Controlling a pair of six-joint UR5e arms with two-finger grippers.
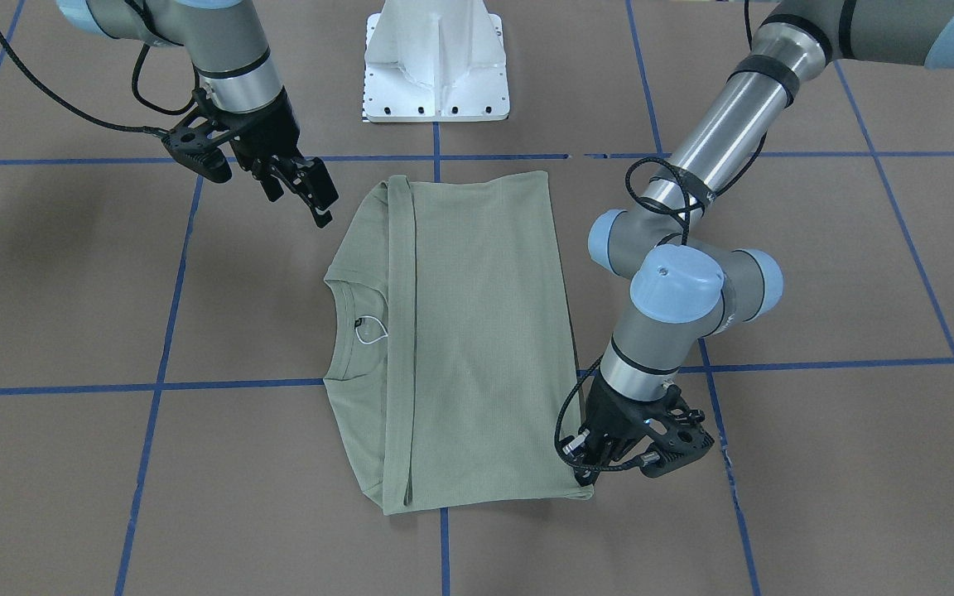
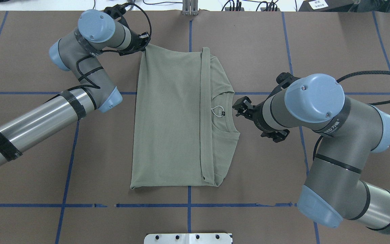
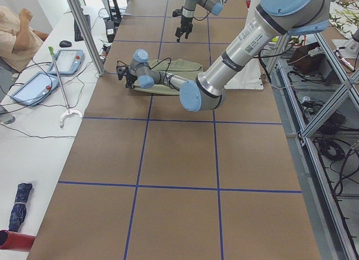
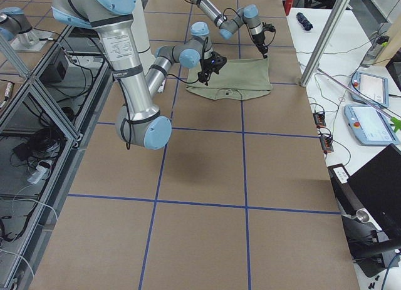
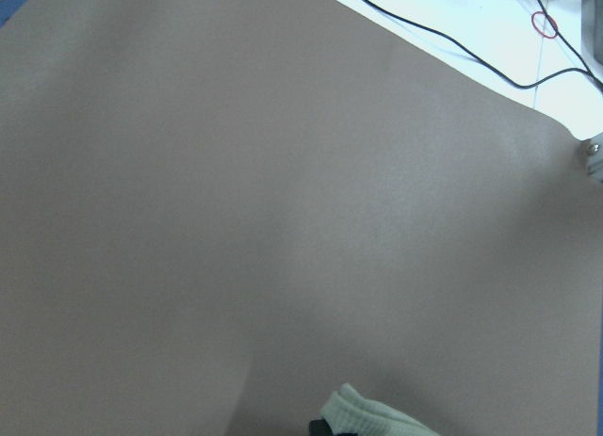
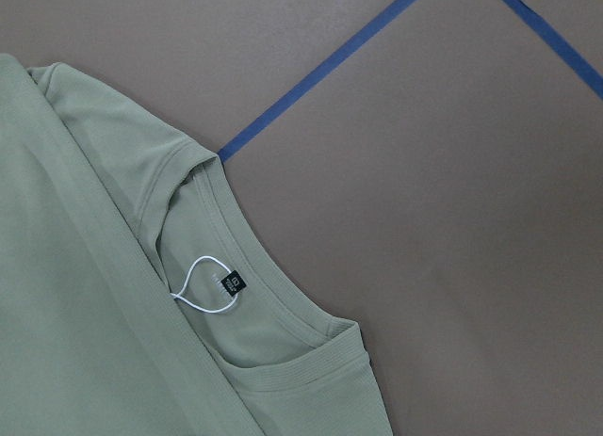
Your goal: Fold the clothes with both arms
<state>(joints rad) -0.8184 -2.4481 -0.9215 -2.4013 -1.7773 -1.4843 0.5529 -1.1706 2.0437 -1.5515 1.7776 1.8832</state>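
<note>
The sage-green shirt (image 2: 168, 118) lies flat on the brown table, folded into a rectangle. A folded layer covers most of it. Its round collar and white-stringed label (image 2: 218, 111) show on the side toward my right arm. My left gripper (image 2: 143, 40) is low at the shirt's far corner and shut on it. The left wrist view shows a pinched bit of green fabric (image 5: 363, 417) at its bottom edge. My right gripper (image 1: 299, 186) is open and empty, raised beside the collar side. The right wrist view looks down on the collar (image 6: 273, 304).
The white pedestal base (image 1: 436, 66) stands at the table's robot-side edge. Blue tape lines (image 2: 188, 205) cross the brown table. A side bench with tablets (image 3: 67, 60) and a metal post (image 3: 84, 30) lies beyond the far edge.
</note>
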